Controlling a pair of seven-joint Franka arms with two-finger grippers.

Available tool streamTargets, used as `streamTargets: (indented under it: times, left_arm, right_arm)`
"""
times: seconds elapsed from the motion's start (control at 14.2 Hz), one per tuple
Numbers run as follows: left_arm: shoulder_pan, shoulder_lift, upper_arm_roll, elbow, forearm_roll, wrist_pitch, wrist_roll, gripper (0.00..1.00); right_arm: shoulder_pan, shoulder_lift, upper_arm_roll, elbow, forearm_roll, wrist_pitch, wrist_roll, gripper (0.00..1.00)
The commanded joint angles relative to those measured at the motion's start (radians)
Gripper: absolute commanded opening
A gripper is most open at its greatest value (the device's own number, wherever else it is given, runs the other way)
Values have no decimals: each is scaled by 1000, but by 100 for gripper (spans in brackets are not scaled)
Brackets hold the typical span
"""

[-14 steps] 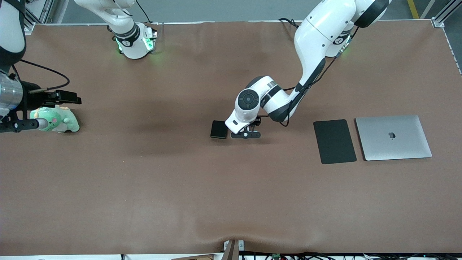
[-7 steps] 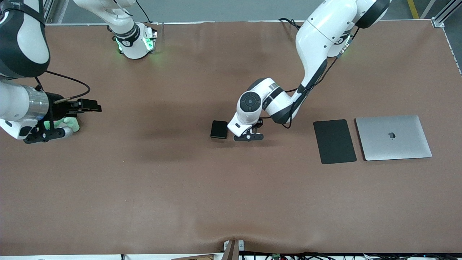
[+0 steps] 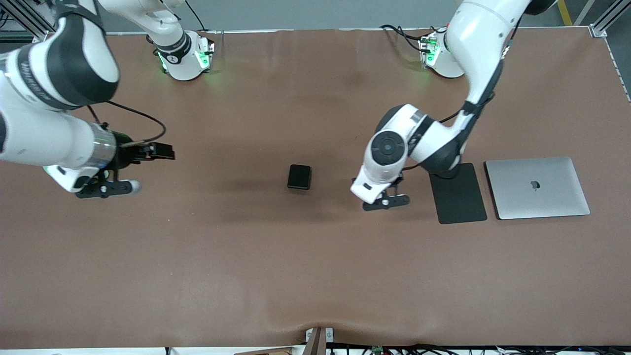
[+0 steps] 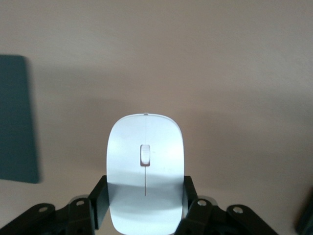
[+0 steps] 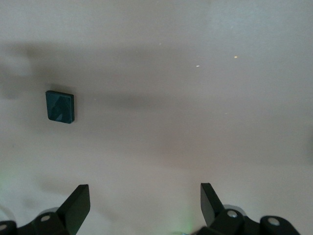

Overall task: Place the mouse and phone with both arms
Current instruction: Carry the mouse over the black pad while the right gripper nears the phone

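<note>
In the left wrist view the white mouse (image 4: 145, 161) sits between the black fingers of my left gripper (image 4: 145, 196), which is shut on its sides. In the front view that left gripper (image 3: 386, 200) hangs over the table between the phone and the black mouse pad (image 3: 457, 193), and the wrist hides the mouse. The small black phone (image 3: 299, 177) lies flat in the middle of the table, also in the right wrist view (image 5: 60, 106). My right gripper (image 3: 105, 188) is open over the right arm's end of the table, with nothing between its fingers (image 5: 80, 198).
A closed silver laptop (image 3: 537, 187) lies beside the mouse pad toward the left arm's end of the table. The pad shows as a dark slab (image 4: 17, 117) in the left wrist view. Brown cloth covers the table (image 3: 315, 271).
My left gripper shut on the mouse and carried it from beside the phone toward the mouse pad. The right arm swung in from the table's end toward the middle, covering the green plush toy.
</note>
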Motion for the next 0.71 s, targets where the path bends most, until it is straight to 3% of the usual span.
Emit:
streamTargets:
  times: [0.0,0.21,0.49,0.64]
  left_arm:
    - [100,-76,-2,-66,21,-43,67,0]
    - [241,-107,-7,-155,56,-14,204,0]
    - [416,-142,-12,-359,76,216,363,0]
    - [475,-139,-12,-413,76,279,449,0]
  right_arm:
    - [50,36,-6,-6,42,46,94,100]
    - [122,75,-6,-6,52,118,195,100]
    - [220,123,-6,-6,52,210,305,100]
    - [262,151,-7,-6,50,259,375,100]
